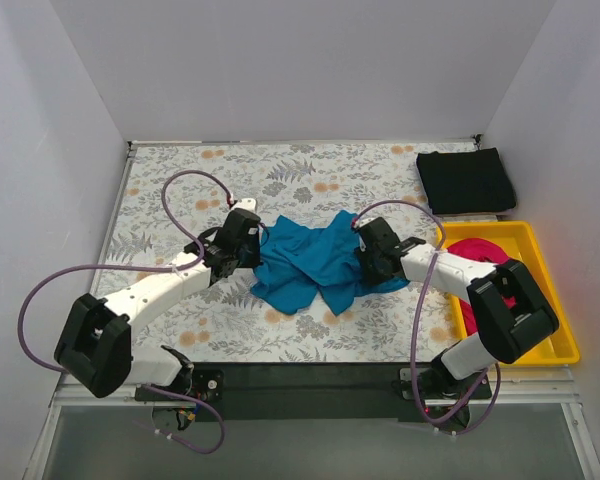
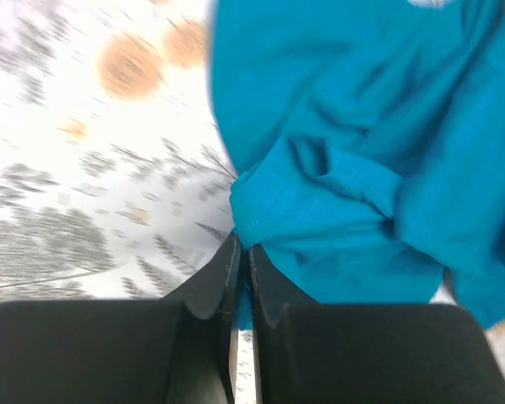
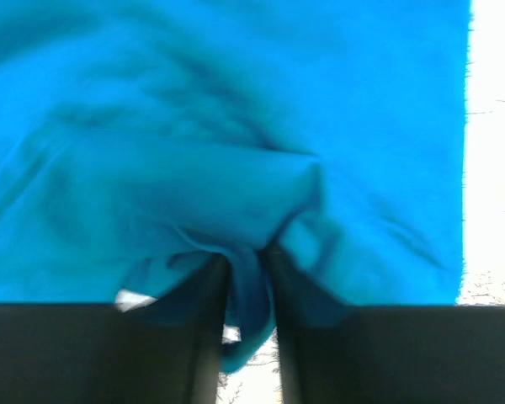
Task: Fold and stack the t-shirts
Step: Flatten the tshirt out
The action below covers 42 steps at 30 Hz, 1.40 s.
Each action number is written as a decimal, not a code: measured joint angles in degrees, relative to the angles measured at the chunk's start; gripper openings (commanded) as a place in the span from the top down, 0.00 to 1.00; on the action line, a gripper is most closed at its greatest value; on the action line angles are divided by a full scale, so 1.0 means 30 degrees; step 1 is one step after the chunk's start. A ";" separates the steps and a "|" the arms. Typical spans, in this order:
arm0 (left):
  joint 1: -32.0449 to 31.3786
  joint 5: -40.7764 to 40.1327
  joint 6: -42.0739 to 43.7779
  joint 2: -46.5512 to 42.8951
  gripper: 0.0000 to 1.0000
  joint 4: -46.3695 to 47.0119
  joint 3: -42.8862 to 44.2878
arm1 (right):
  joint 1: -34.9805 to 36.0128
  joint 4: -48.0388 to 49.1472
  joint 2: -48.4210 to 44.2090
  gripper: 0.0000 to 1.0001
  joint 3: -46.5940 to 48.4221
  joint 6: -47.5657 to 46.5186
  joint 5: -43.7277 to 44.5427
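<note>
Left gripper: my left gripper (image 2: pixel 240 252) is pinched tight on a hemmed edge of the teal-blue t-shirt (image 1: pixel 310 262); the cloth bunches just ahead of the fingertips and spreads away to their right.
Right gripper: my right gripper (image 3: pixel 246 261) is clamped on a fold of the same shirt; a pleat of teal is drawn down between the two fingers; the rest of the fabric fills nearly everything ahead of them.
Teal-blue t-shirt: it lies between my two grippers, crumpled and bunched rather than flat; most of it rests on the flowered table (image 1: pixel 180 190); I judge that no proper fold has been made in it yet.
Black t-shirt (image 1: pixel 467 180): beyond my right gripper and off to its right, well apart from it; it lies as a neat flat rectangle, so I take it as folded and as the base of the stack.
Magenta-pink t-shirt (image 1: pixel 480 250): to the right of my right gripper, heaped in the yellow tray (image 1: pixel 528 240); unfolded as far as I can see; part of it is hidden behind my right arm (image 1: pixel 450 272).
Done: one shirt of three, by my reckoning.
Left: spread the teal one flat, fold it and set it on the black one; then lift the pink one out of the tray and do likewise.
</note>
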 measured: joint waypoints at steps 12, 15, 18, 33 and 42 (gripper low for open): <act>0.6186 -0.2885 0.2718 0.1173 1.00 -0.0758 0.5042 | -0.3920 -0.2229 0.1209 0.99 0.6047 -0.0321 -0.0641; 0.7606 -0.2987 0.3206 0.3198 1.00 -0.0772 0.9304 | -0.4677 -0.2178 0.1545 0.99 1.0032 -0.0656 -0.0517; 0.8845 -0.3075 0.3978 0.4663 1.00 -0.0780 1.3682 | -0.5107 -0.2069 0.1654 0.99 1.3588 -0.1093 -0.0372; 0.9435 -0.0619 0.4699 -0.3570 1.00 0.0554 1.0367 | -0.5187 -0.1574 -0.1341 0.57 1.1023 -0.3140 -0.3432; 0.9428 0.1297 0.1705 -0.9551 1.00 -0.1858 -0.0452 | -0.4845 -0.2572 -0.3912 0.48 0.3235 -0.1515 -0.6433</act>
